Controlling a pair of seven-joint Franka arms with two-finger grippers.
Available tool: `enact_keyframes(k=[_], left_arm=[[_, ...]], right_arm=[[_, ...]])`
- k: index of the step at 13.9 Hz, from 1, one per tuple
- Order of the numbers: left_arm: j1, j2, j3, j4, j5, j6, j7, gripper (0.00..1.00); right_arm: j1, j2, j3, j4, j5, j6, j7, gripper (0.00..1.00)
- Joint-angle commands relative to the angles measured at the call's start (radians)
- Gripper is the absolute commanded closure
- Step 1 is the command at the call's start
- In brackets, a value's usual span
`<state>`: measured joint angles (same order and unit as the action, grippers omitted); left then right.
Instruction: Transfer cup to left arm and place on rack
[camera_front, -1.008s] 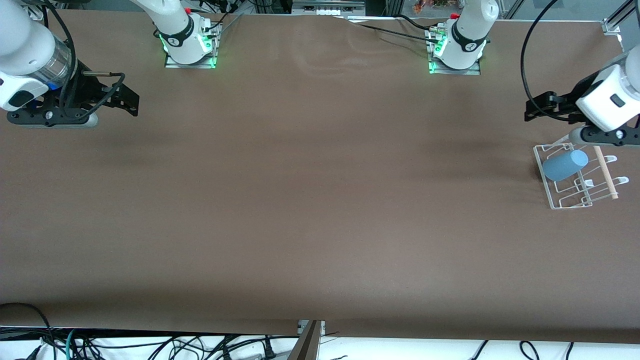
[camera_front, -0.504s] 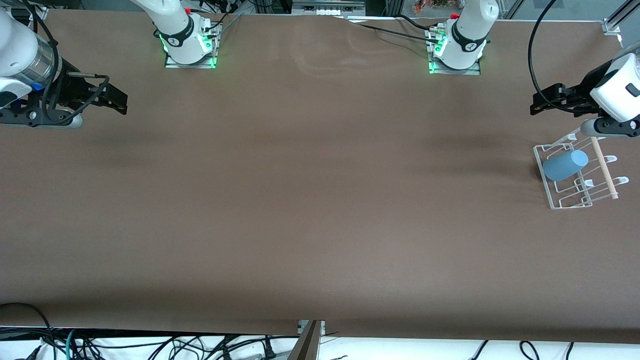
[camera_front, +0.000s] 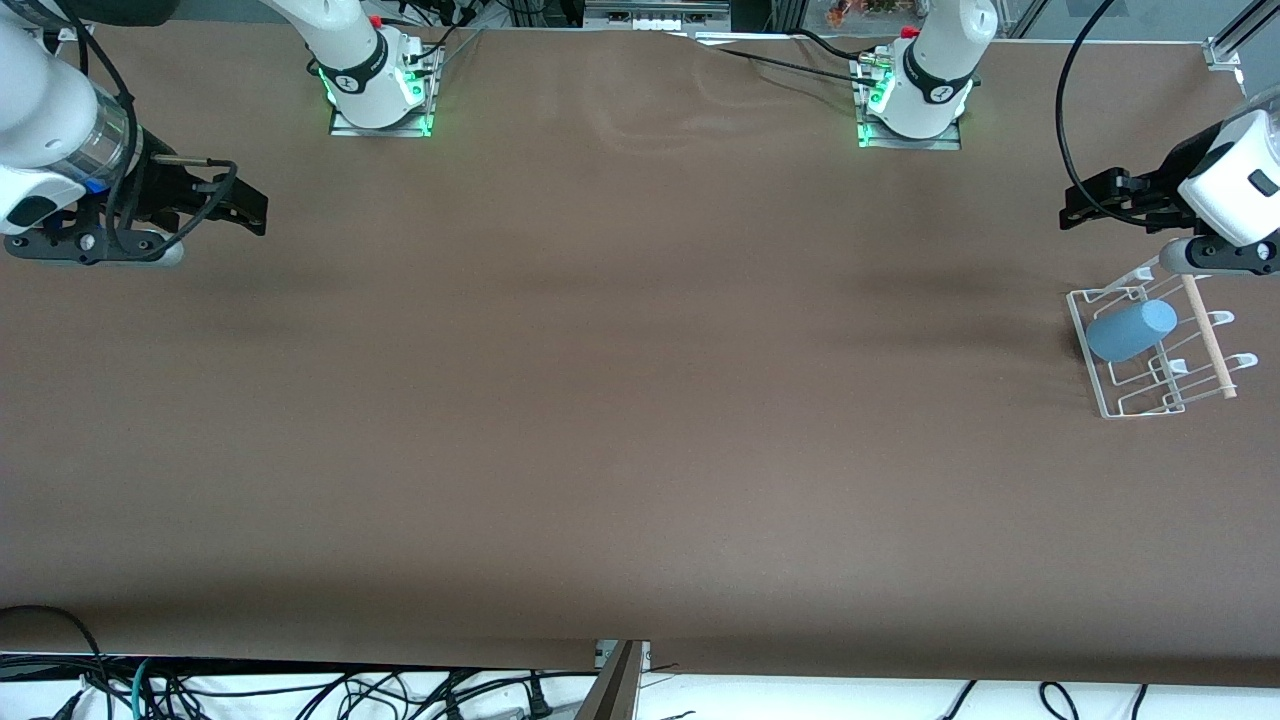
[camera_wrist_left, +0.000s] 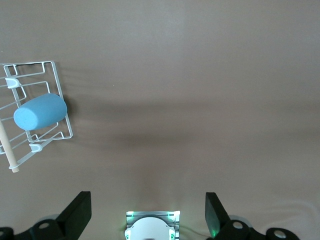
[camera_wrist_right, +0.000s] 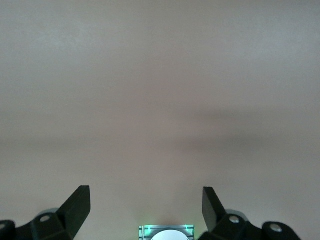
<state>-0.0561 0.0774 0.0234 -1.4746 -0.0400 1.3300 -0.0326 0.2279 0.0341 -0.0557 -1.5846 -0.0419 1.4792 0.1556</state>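
The light-blue cup (camera_front: 1130, 331) stands upside down on the wires of the white rack (camera_front: 1140, 413) at the left arm's end of the table. The left wrist view shows the same cup (camera_wrist_left: 40, 111) on the rack (camera_wrist_left: 30, 63), clear of the fingers. My left gripper (camera_front: 1078, 205) hangs open and empty over bare table beside the rack, its jaws (camera_wrist_left: 147, 202) spread wide. At the right arm's end, my right gripper (camera_front: 255, 212) hangs open over bare table, with nothing between its fingers (camera_wrist_right: 146, 197).
A wooden rod (camera_front: 1208, 340) runs along the rack's side nearest the table's end. Both arm bases (camera_front: 380, 95) (camera_front: 910, 100) stand at the table's edge farthest from the front camera. Cables lie below the near table edge (camera_front: 300, 690).
The left gripper pulled slightly away from the rack toward the table's end, then held still. The right gripper drifted a little outward and back. The cup stayed put.
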Motion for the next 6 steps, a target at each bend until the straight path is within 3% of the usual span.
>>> enact_keyframes(k=[1,6], left_arm=[[-0.010,0.012,0.003,0.019,-0.024,-0.006,-0.006,0.00],[-0.011,0.032,0.001,0.048,-0.023,-0.017,-0.006,0.00]], right_arm=[[0.005,0.006,0.011,0.029,-0.006,-0.010,0.009,0.01],[0.033,0.007,0.010,0.029,-0.001,-0.016,0.002,0.01]])
